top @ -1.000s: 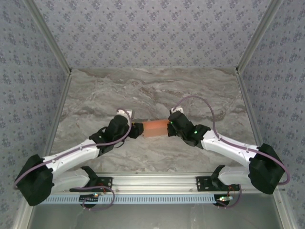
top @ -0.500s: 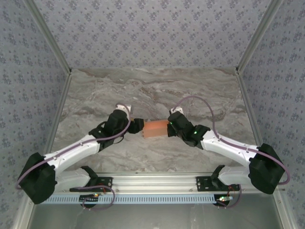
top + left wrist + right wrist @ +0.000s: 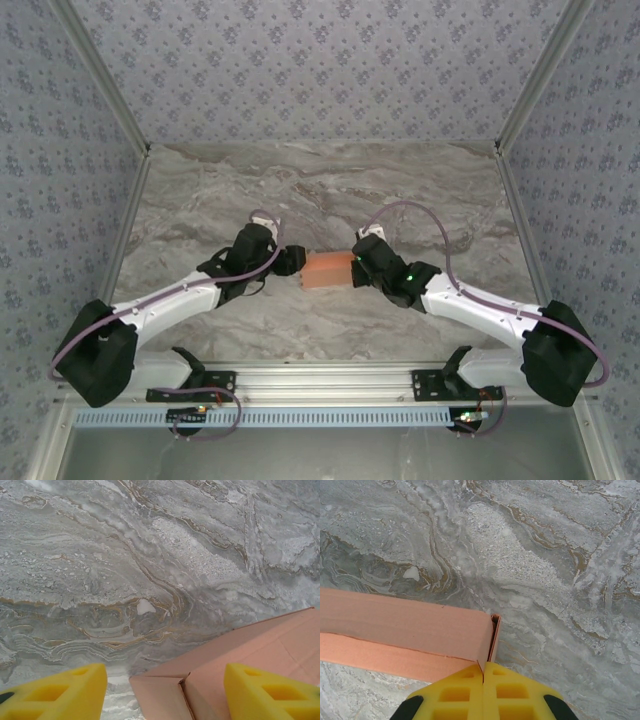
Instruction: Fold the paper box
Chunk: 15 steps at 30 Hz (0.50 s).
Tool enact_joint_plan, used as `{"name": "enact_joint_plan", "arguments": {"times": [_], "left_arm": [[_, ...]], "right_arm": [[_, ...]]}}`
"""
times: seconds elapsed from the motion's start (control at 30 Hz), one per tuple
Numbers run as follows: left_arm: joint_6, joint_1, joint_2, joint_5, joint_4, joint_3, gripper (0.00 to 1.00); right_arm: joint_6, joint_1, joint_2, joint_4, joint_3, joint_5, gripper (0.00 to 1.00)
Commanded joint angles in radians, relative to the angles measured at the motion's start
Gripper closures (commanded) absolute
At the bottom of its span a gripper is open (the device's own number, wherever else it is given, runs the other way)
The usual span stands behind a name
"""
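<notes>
A grey marble-patterned table [image 3: 320,190] with tan veins fills the middle. Walls in blue-grey floral paper close it in: a back wall [image 3: 320,70] at 12 o'clock, a left wall [image 3: 50,200] at 9 and a right wall [image 3: 590,180] at 3, joined by pale metal posts [image 3: 100,75] running out toward 11 and 1. At 6 o'clock a silver rail [image 3: 320,378] lies along the table's near edge, with a slotted strip [image 3: 320,415] just below it. A small white fleck [image 3: 145,606] marks the marble.
</notes>
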Motion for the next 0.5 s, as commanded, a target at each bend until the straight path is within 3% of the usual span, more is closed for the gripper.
{"name": "enact_joint_plan", "arguments": {"times": [0.0, 0.47], "left_arm": [[-0.016, 0.002, 0.014, 0.024, -0.01, -0.053, 0.38], [-0.021, -0.006, 0.014, 0.029, 0.008, -0.066, 0.39]], "right_arm": [[0.008, 0.007, 0.011, -0.04, 0.013, 0.013, 0.96], [-0.028, 0.042, -0.032, -0.092, 0.076, 0.007, 0.64]]}}
